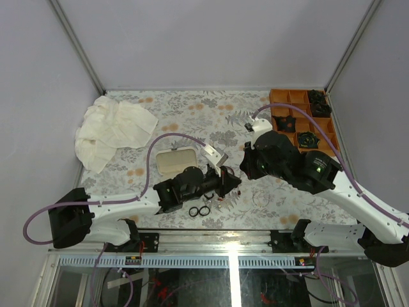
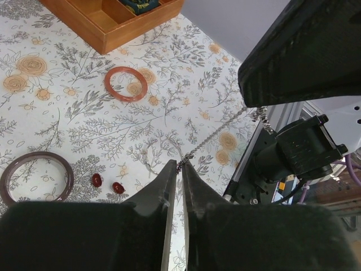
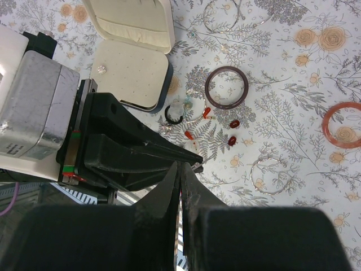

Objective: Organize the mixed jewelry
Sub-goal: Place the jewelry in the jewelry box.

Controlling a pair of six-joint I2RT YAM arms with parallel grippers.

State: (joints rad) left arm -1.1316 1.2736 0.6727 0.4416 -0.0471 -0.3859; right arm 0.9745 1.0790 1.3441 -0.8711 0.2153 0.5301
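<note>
Over floral cloth (image 2: 169, 104) your left gripper (image 2: 180, 165) and right gripper (image 3: 179, 165) clamp the silver chain (image 2: 220, 135) (taut between them); move them together.

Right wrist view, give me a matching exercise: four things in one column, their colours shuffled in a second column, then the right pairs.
Things:
1. small ring
2. case lining
3. oval beads
4. wire hoop

Colours:
A. cream
B. red
C. black
D. silver

Pairs: 1-C, 2-A, 3-B, 4-D
</note>
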